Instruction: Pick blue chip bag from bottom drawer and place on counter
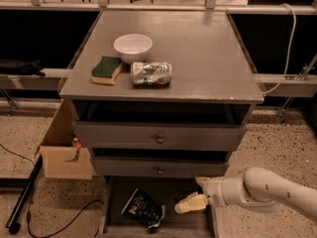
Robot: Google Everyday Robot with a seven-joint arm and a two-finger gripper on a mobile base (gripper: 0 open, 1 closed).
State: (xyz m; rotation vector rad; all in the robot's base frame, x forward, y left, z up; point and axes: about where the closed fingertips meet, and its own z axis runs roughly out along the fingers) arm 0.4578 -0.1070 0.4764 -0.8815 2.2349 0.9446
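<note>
The blue chip bag (142, 208) lies crumpled on the dark floor of the open bottom drawer (171, 217), left of its middle. My gripper (195, 194) hangs over the right part of that drawer, at the end of the white arm coming in from the right. It is open and empty, a short way to the right of the bag and not touching it. The counter (198, 53) is the broad grey top of the cabinet, well above the gripper.
On the counter stand a white bowl (132, 47), a green and yellow sponge (106, 70) and a crushed silver-green can (151, 74). Two knobbed drawers (159, 139) jut out above the bottom drawer. A cardboard box (63, 150) and cables lie on the floor to the left.
</note>
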